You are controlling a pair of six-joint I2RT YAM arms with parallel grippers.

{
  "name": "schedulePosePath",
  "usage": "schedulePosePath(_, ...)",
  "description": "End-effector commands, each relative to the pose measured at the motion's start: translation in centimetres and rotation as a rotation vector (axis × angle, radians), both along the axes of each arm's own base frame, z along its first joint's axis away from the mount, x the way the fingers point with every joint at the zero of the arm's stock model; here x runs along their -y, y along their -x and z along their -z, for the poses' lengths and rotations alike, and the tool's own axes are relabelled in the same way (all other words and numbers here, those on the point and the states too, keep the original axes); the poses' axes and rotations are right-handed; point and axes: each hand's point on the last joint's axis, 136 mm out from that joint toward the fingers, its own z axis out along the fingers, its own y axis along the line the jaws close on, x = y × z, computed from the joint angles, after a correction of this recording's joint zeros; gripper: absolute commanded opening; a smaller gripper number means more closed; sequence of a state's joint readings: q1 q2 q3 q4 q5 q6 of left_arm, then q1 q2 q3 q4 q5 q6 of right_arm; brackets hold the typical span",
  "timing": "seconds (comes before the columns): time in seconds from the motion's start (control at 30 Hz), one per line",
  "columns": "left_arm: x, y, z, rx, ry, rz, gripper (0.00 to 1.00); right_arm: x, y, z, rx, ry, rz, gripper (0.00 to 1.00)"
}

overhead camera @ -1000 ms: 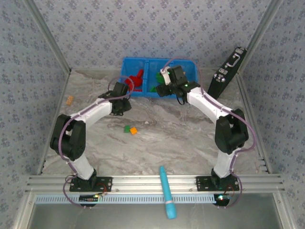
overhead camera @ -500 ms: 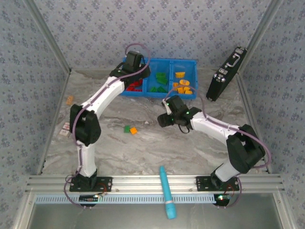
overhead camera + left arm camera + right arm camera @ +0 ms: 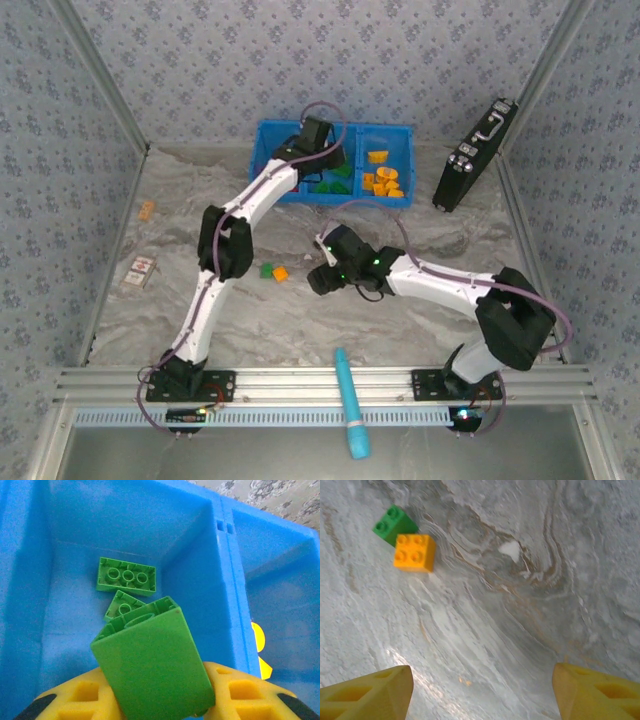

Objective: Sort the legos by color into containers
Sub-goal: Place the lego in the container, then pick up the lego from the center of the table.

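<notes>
My left gripper [image 3: 157, 696] is shut on a green lego [image 3: 152, 662] and hangs over the middle compartment of the blue bin [image 3: 210, 580]. Several green legos [image 3: 126, 575] lie in that compartment below it. From above, the left gripper [image 3: 316, 140] reaches over the bin [image 3: 262, 132], and yellow-orange legos [image 3: 382, 181] fill the right compartment. My right gripper [image 3: 482, 690] stands open over bare table. A green lego [image 3: 395, 524] and an orange lego [image 3: 414, 552] touch each other ahead and left of it. From above these two [image 3: 273, 271] lie just left of the right gripper [image 3: 325, 277].
A teal cylinder [image 3: 350, 400] lies across the near rail. A black box-like device [image 3: 475, 155] leans at the back right. A tan scrap [image 3: 147, 210] and a small card [image 3: 140, 270] lie at the left. Patterned walls close in the marbled table.
The left arm has stretched from in front of the bin to over its middle compartment. The right arm has drawn back from the bin to mid-table, near the two loose legos.
</notes>
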State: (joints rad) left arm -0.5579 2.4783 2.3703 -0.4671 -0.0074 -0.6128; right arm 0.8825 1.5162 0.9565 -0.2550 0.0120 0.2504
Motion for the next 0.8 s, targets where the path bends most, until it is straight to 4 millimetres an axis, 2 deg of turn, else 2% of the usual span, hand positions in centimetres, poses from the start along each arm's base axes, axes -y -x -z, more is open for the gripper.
schedulePosePath(0.0,1.1,-0.2,0.5,-0.012,0.005,0.016,0.39,-2.7,-0.4,-1.9,0.048,-0.044,-0.057,0.75)
schedulePosePath(0.17,1.0,-0.3,2.2,-0.038,-0.03,0.029,0.49,-4.6,0.3,-1.2,0.039,-0.044,-0.114,0.76)
schedulePosePath(0.23,0.7,-0.3,1.8,-0.035,-0.038,0.033,0.53,-5.1,0.7,-0.7,0.031,-0.038,-0.139,0.76)
schedulePosePath(0.3,0.5,-0.3,0.5,-0.01,-0.043,0.047,0.58,-5.8,1.0,-0.3,0.024,-0.042,-0.163,0.76)
schedulePosePath(0.43,0.0,-0.1,-3.9,0.069,-0.036,0.096,0.64,-6.7,1.6,0.8,0.004,-0.039,-0.204,0.76)
schedulePosePath(0.53,-1.0,0.4,-8.2,0.135,-0.033,0.122,0.66,-7.4,1.9,1.7,-0.019,-0.03,-0.233,0.76)
schedulePosePath(0.6,-2.1,1.0,-11.1,0.179,-0.045,0.134,0.68,-7.8,2.0,2.3,-0.029,-0.021,-0.248,0.77)
schedulePosePath(0.77,-5.3,2.9,-16.3,0.236,-0.045,0.125,0.7,-8.9,1.3,3.3,-0.028,-0.002,-0.258,0.77)
